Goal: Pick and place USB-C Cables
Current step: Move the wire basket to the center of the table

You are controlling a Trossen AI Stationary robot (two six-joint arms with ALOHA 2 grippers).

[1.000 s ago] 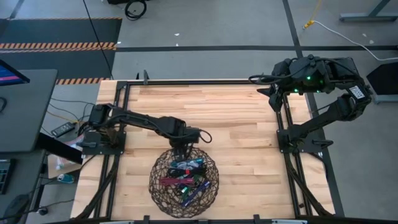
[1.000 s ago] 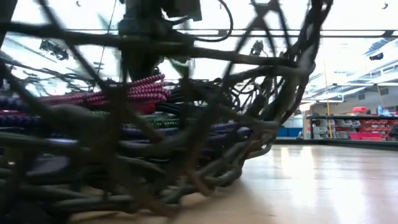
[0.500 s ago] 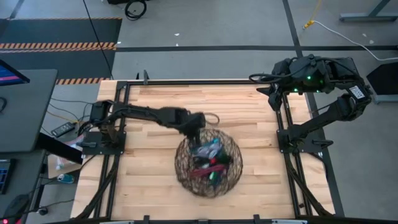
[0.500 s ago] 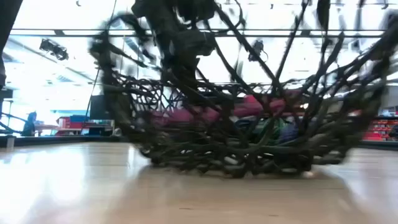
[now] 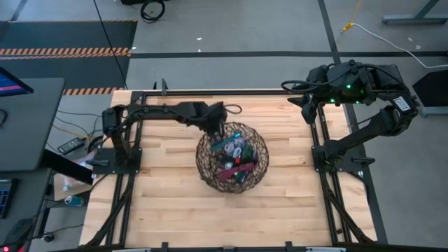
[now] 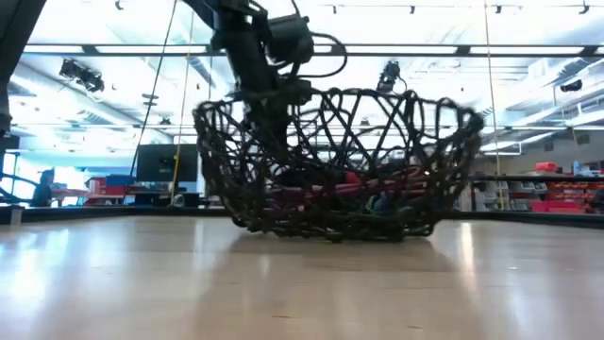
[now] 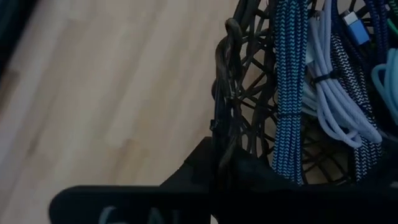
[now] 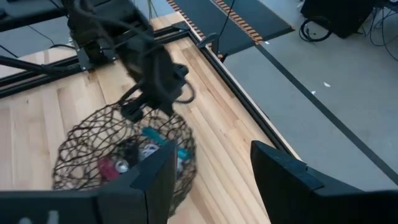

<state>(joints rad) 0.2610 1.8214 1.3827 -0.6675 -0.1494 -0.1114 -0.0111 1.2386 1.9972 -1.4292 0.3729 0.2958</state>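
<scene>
Overhead, level and wrist views of a two-arm station at a wooden table. The landmark is the round dark wire-mesh basket, which stands on the table a little toward the far edge from the table's middle.

Left gripper: at the basket's far-left rim, reached by the left arm stretched across from its base at the table's left side. Its fingers are closed on the rim wire, as the left wrist view shows, where the rim runs down between the dark finger bodies. In the level view the arm descends onto the basket's left wall, and the basket sits on the table surface.

USB-C cables: all lie inside the basket, heaped on its floor. From above, a maroon bundle, teal and light-coloured bundles and darker ones can be told apart; their exact count cannot be read. In the left wrist view a blue braided cable lies just inside the rim, with a pale grey-blue cable beside it, farther from the rim. In the level view a maroon bundle shows through the mesh low in the basket.

Right gripper: waits well apart from the basket, above the table's far-right corner, fingers spread open with nothing between them; its wrist view looks down on the basket from a distance.
</scene>
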